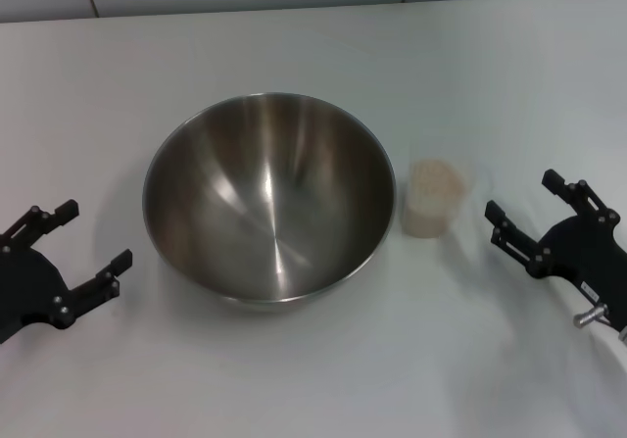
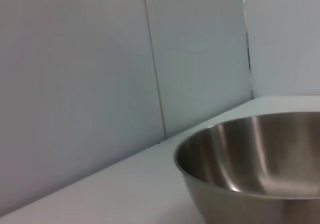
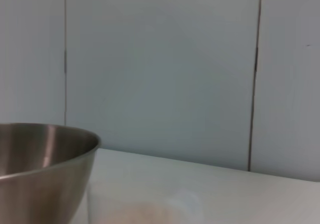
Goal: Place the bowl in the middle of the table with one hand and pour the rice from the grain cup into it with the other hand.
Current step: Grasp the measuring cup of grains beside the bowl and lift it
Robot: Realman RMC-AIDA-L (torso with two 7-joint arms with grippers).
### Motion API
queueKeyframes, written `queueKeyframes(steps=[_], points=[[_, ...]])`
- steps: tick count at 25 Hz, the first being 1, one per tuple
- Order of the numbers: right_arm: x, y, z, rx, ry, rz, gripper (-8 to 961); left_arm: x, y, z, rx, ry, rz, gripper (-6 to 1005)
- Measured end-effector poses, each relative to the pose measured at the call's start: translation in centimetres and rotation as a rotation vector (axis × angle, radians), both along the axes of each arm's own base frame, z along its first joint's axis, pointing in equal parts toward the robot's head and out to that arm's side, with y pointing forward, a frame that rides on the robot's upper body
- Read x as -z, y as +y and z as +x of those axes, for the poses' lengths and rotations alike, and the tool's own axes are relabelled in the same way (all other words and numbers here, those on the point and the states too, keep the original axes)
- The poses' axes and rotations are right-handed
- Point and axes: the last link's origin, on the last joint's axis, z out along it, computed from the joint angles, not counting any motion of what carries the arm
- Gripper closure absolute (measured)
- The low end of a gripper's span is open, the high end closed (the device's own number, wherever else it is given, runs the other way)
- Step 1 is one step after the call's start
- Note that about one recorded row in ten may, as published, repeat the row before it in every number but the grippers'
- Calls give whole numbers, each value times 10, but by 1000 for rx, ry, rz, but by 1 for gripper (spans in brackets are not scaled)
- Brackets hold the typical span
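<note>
At the 3 o'clock edge of the head view the right gripper (image 1: pixel 529 218) is seen spread wide and grasping nothing, its fingers aimed at the grain cup (image 1: pixel 432 197), which stands just beside it toward 9 o'clock and apart from it. Opposite, at 8 o'clock, the left gripper (image 1: pixel 78 242) is likewise released and empty, near the bowl (image 1: pixel 269 198) without touching it. The bowl is set roughly at the middle of the table (image 1: pixel 294 379), so the placing step is judged done. No rice is seen inside it; only bare brushed steel is shown. The rice (image 1: pixel 431 203) is held in the cup, filling it nearly to the top, and the cup stands upright close to the bowl's 3 o'clock rim. Grasping, lifting and pouring are judged yet to be carried out.
</note>
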Motion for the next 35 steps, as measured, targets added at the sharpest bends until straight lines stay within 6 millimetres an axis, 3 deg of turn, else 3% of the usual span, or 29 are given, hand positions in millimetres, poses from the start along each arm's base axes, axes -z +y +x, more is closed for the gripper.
queueKeyframes(steps=[35], points=[[3, 42, -13, 5, -25, -6, 120, 7, -1, 2, 11, 8, -48, 153]])
